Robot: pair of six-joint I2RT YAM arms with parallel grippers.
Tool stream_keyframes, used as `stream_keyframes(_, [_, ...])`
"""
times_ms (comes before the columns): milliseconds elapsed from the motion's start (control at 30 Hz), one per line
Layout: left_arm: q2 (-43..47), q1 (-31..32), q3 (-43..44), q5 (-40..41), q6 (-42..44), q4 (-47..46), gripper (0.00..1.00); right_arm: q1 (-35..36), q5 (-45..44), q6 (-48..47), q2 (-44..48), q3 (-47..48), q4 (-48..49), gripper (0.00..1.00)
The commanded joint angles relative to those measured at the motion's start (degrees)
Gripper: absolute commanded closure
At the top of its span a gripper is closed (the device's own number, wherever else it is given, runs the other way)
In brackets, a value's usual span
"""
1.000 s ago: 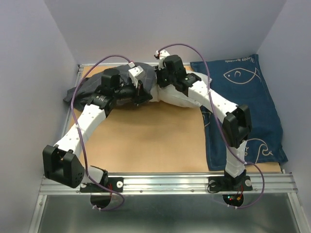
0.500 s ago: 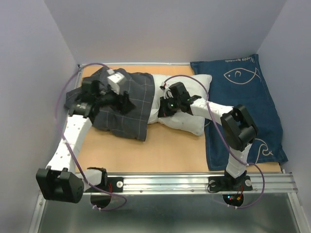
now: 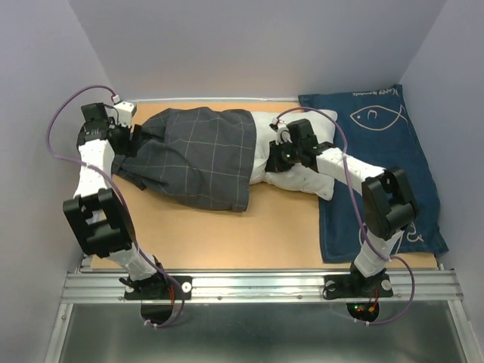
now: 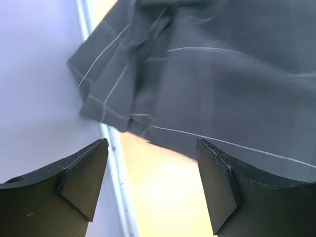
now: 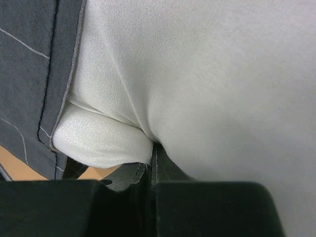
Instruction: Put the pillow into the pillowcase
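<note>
While my left tool hangs wide with the pillowcase just ahead of it, my right tool pinches the pillow beside the pillowcase's hem.

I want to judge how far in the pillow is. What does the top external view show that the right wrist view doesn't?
Only top external: the whole layout, with the pillowcase covering the pillow's left part, its white right end sticking out, the left gripper open beside the case's left end, and the navy fish cloth. Only right wrist: the case's stitched hem against the pillow, and the right gripper shut on a pinched fold of pillow. Both: pillow and pillowcase.
</note>
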State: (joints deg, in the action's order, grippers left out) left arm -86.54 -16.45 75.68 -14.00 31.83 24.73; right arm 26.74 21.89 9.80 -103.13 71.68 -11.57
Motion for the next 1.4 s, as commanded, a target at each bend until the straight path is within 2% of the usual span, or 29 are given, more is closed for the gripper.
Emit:
stream_keyframes(0, [-7.85, -0.78, 10.17, 4.51, 3.76, -2.50, 0.17, -4.33, -6.77, -7.25, 4.16, -0.31, -5.39, 0.99])
stream_keyframes(67, [-15.81, -0.78, 15.01, 4.16, 5.42, -1.70, 0.17, -5.03, -7.30, -8.74, 4.52, 0.13, -6.18, 0.99])
stream_keyframes(233, [-26.36, -0.69, 24.40, 7.32, 5.69, -2.58, 0.19, -5.21, -7.12, -11.99, 4.87, 0.74, -7.41, 0.99])
stream_keyframes(400, [-32.80, -0.69, 30.31, 1.88, 7.45, 2.42, 0.24, -5.21, -6.86, -13.40, 4.61, 1.79, -8.90, 1.00])
stream_keyframes(533, [-32.99, -0.78, 29.09, 0.90, 8.77, 3.92, 0.28, -5.21, -6.68, -14.02, 3.73, 2.41, -9.34, 0.99])
stream_keyframes(633, [-29.75, -1.74, 22.44, -0.24, 10.18, 3.05, 0.28, -5.21, -6.51, -14.02, 3.55, 2.67, -9.43, 1.00])
stream_keyframes(733, [-25.97, -3.06, 19.69, -4.34, 9.74, 3.30, 0.26, -5.21, -6.42, -13.85, 3.73, 2.50, -9.52, 0.99])
stream_keyframes(900, [-22.71, -3.24, 19.85, -5.60, 10.18, 5.06, 0.25, -5.21, -6.33, -13.85, 3.82, 2.41, -9.78, 0.99])
stream_keyframes(1100, [-23.67, -3.24, 20.47, -5.16, 12.81, 8.67, 0.25, -5.21, -6.16, -13.67, 3.29, 3.11, -10.13, 0.99])
stream_keyframes(1367, [-32.19, -3.15, 23.89, -4.64, 11.41, 7.71, 0.25, -5.21, -6.51, -14.63, 2.85, 4.08, -11.28, 0.99])
